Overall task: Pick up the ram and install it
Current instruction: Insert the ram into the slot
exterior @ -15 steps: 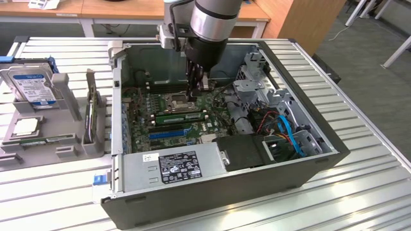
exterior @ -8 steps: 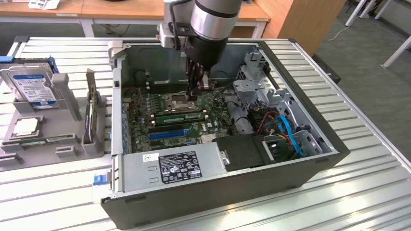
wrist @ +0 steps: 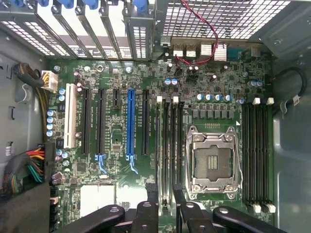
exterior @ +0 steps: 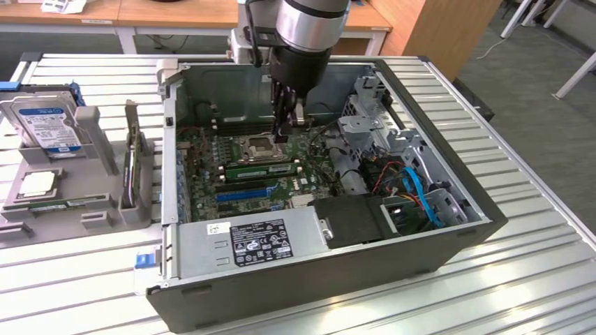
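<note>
Two rams show in the exterior view. One ram (exterior: 264, 168) stands in a slot mid-board inside the case (exterior: 437, 230), just beside the socket (exterior: 256, 147). The second ram (exterior: 58, 204) lies in the tray (exterior: 93, 220) near the table's (exterior: 521, 279) edge at the exterior view's left. The fingers (exterior: 292, 115) hang above the board, apart and empty, with the slotted ram below them. If that stick sits tilted or half-seated, it could bend under a push.

In the wrist view the fingers (wrist: 151, 206) flank the slot row (wrist: 170, 145). A skewed descent might clip the socket.
</note>
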Tool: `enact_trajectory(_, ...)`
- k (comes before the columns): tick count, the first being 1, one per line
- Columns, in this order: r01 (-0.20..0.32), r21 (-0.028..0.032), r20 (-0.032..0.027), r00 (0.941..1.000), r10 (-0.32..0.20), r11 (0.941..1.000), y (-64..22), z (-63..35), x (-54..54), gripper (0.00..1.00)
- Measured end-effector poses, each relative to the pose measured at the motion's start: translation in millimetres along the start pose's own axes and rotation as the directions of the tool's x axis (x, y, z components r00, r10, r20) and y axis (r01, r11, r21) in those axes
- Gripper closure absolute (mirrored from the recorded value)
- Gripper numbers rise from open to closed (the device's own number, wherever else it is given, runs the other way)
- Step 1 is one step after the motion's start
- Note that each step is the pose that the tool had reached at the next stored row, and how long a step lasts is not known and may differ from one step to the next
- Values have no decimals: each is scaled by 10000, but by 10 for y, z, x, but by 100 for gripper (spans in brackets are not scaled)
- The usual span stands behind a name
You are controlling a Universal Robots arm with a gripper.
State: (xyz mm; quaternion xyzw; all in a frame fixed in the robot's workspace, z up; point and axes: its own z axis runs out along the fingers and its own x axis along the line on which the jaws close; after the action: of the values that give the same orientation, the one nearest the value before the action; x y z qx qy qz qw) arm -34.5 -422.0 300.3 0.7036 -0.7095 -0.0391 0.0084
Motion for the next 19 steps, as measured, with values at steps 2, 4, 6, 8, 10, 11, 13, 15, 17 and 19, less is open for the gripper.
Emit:
enact_trajectory(2, 0, 1, 0, 10000, 0, 10000, 0, 0, 0, 75)
enact_trajectory(4, -2, 0, -4, 10000, 2, 10000, 2, -25, -1, 75)
enact_trajectory(6, -1, 0, -2, 10000, 1, 10000, 5, -57, -2, 75)
enact_trajectory(8, -2, 0, -3, 10000, 2, 10000, 7, -91, -4, 75)
enact_trajectory(10, -2, 0, -2, 10000, 2, 10000, 9, -119, -5, 75)
enact_trajectory(11, -2, 0, -2, 10000, 2, 10000, 10, -133, -6, 75)
enact_trajectory(13, -2, 1, -1, 10000, 2, 10000, 12, -162, -7, 75)
enact_trajectory(15, -1, 0, -1, 10000, 1, 10000, 13, -188, -8, 75)
enact_trajectory(17, -2, 0, -2, 10000, 2, 10000, 15, -212, -9, 75)
enact_trajectory(19, -2, 0, -2, 10000, 2, 10000, 16, -230, -10, 75)
